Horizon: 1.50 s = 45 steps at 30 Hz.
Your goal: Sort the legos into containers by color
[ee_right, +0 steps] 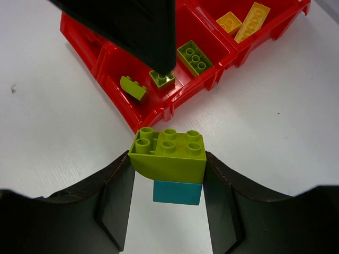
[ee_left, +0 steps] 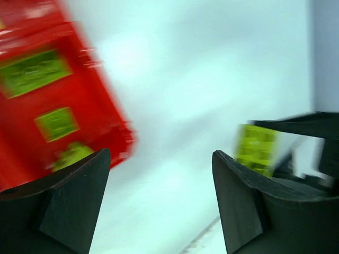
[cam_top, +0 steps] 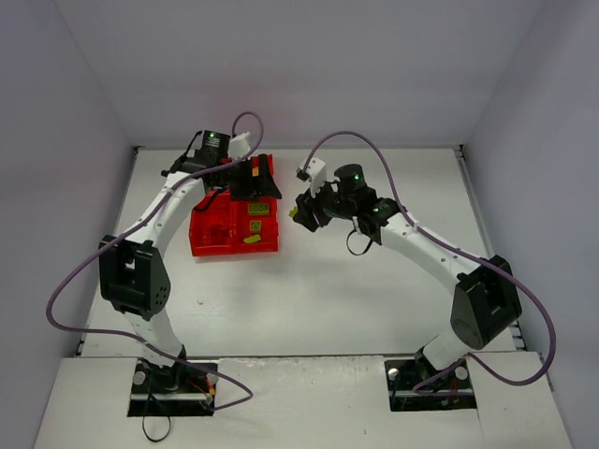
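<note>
My right gripper (ee_right: 168, 159) is shut on a lime-green lego (ee_right: 169, 153) with a cyan lego (ee_right: 177, 191) stuck under it, held above the white table just short of the red tray's containers (ee_right: 175, 100). One compartment holds three green legos (ee_right: 195, 57), another two yellow legos (ee_right: 252, 21). In the top view the right gripper (cam_top: 301, 217) hangs right of the tray (cam_top: 211, 238). My left gripper (cam_top: 255, 178) is over the tray's far right corner. In the blurred left wrist view this left gripper (ee_left: 161, 159) stands open and holds nothing, with the tray (ee_left: 95, 106) at its left.
White walls close the table on the left, the back and the right. A purple cable loops above each arm. The left gripper's dark finger (ee_right: 132, 32) hangs over the tray's green compartment in the right wrist view.
</note>
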{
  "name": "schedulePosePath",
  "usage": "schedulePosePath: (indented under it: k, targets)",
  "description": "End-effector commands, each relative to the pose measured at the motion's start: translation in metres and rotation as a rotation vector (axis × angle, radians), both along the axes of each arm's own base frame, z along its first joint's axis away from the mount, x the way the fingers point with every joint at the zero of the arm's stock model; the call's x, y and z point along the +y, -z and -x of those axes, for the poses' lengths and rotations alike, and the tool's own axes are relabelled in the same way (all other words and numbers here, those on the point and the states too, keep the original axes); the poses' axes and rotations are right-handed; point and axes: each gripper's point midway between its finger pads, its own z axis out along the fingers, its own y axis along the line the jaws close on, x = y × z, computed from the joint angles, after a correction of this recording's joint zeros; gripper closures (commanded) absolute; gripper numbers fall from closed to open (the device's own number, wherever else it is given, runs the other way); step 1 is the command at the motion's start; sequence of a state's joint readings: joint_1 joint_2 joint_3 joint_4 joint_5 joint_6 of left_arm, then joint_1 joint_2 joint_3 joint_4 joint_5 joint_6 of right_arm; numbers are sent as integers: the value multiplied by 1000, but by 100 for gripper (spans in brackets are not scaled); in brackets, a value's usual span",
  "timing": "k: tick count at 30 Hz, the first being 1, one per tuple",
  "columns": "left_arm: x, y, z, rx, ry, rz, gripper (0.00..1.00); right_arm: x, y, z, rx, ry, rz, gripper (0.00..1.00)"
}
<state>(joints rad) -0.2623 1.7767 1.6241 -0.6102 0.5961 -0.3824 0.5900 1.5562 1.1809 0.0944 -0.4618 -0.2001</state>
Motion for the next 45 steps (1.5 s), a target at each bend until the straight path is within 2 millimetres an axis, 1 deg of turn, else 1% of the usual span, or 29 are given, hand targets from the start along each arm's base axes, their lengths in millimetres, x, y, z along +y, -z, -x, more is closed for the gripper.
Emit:
schedulePosePath:
  k: [1,4,8,14,15,16,18,23,26,28,30,31,33,36,37,38,39,40,41,42,43,45]
  targets:
    - [-39,-82,12,-128,128,255,29,17,-35,-7,-98,-37,-56,90]
    - [-52,-90,20,-119,183,302,29,20,-36,-5,-102,-44,-53,90]
    - [-68,-89,32,-118,256,315,29,21,-36,-4,-104,-46,-49,90]
    - [-73,-69,42,-90,308,245,29,22,-37,-4,-108,-46,-49,90]
    - [-76,-66,45,-87,324,231,29,22,-37,-4,-107,-46,-49,90]
    - [-76,-57,49,-70,341,204,29,22,-38,-4,-109,-46,-50,90]
    - [-78,-51,53,-59,361,180,29,23,-38,-5,-109,-48,-50,90]
    - [-85,-45,55,-46,380,181,30,24,-40,-4,-111,-50,-49,90]
    - [-85,-41,54,-37,379,177,35,25,-41,-4,-115,-52,-50,90]
    - [-85,-40,53,-38,381,177,40,25,-39,-4,-111,-52,-48,90]
    - [-85,-40,53,-39,381,178,48,25,-39,-3,-109,-52,-47,90]
    - [-86,-41,53,-41,385,182,55,24,-37,-3,-107,-51,-45,90]
    - [-88,-43,52,-43,390,199,58,24,-38,-2,-109,-51,-45,90]
    - [-91,-45,52,-45,396,217,71,24,-38,-2,-109,-50,-44,90]
    - [-91,-46,52,-46,396,220,81,23,-36,-2,-107,-48,-42,88]
    - [-92,-47,52,-48,398,225,84,23,-35,-2,-107,-47,-40,86]
    - [-92,-48,52,-51,398,230,85,22,-35,-2,-103,-43,-40,80]
    - [-92,-50,52,-55,398,233,86,22,-35,-2,-103,-41,-40,72]
    - [-92,-51,50,-62,395,234,87,21,-33,-2,-97,-37,-38,62]
    - [-91,-52,49,-64,392,237,87,19,-32,-2,-93,-23,-36,42]
    - [-90,-52,48,-64,388,237,87,19,-32,-2,-93,-18,-37,35]
    - [-86,-55,44,-71,374,240,87,14,-27,-3,-86,1,-22,23]
